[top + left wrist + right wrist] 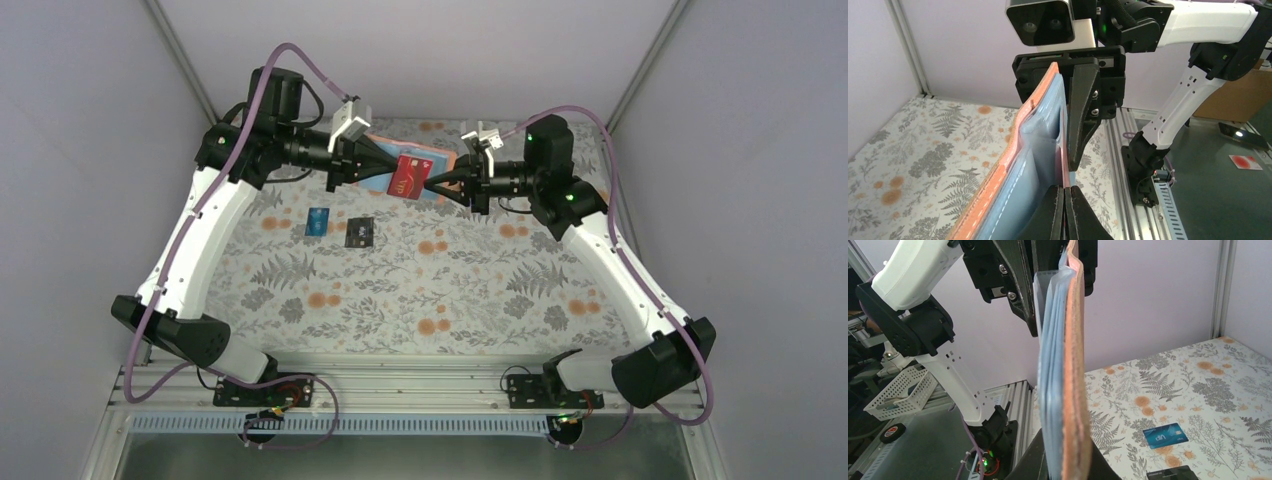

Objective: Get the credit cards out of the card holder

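Observation:
The card holder [432, 156], light blue inside with a tan-brown rim, is held up off the table, open, between the two arms. My right gripper [440, 187] is shut on its edge; in the right wrist view the card holder [1068, 365] stands edge-on between the fingers of that gripper [1065, 465]. My left gripper [388, 168] is shut on the red card [408, 177]. In the left wrist view the red card [1064, 165] shows as a thin edge against the card holder [1018, 190], running up from my left gripper [1064, 210]. A blue card [317, 221] and a black card [359, 232] lie flat on the table.
The table [480, 280] has a floral-printed cover. The blue card [1164, 435] and black card [1173, 473] lie below and between the raised arms. Grey walls close in the back and sides. An aluminium rail [400, 385] runs along the near edge.

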